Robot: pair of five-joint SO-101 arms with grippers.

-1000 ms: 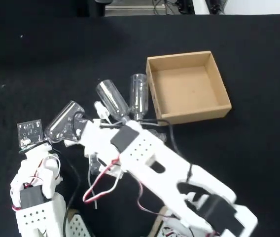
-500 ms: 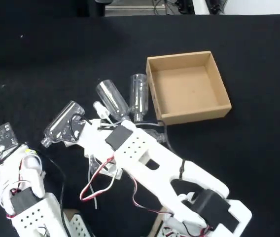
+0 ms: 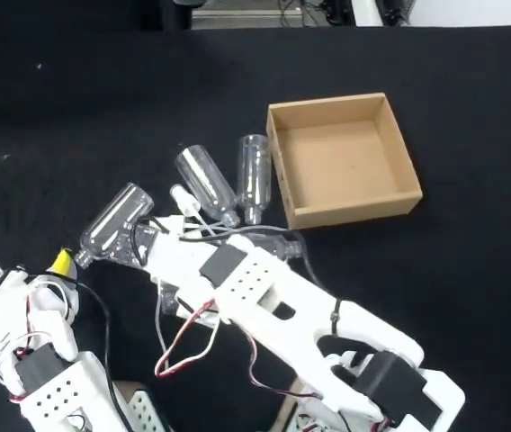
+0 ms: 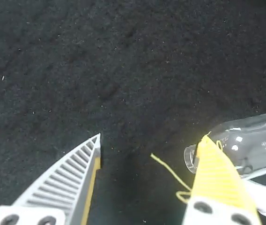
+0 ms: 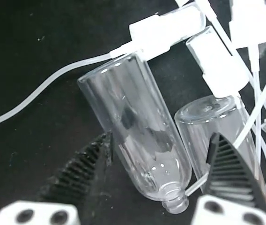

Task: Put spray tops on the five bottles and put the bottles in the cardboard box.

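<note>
A clear bottle [image 3: 114,223] lies on the black table, neck toward my left arm. My left gripper [image 3: 58,266] is open just short of that neck; in the left wrist view the bottle mouth [image 4: 238,147] sits beside the yellow finger [image 4: 215,173], outside the open left gripper [image 4: 151,137]. My right gripper [image 3: 143,236] is open, and a bottle [image 5: 137,136] lies between its black fingers [image 5: 226,164]. A second bottle [image 5: 212,119] and white spray tops [image 5: 166,28] lie just beyond. Two more bottles [image 3: 206,183] [image 3: 254,175] rest left of the cardboard box [image 3: 402,162], which holds nothing.
A loose spray top [image 3: 183,198] with its thin tube lies between the bottles. My right arm [image 3: 273,297] crosses the middle of the table and covers part of another bottle [image 3: 284,243]. Monitors and cables sit behind the far table edge.
My left arm has swung away to the left and drawn back from the bottle. The bottle near it stayed where it was. My right arm shifted a little.
</note>
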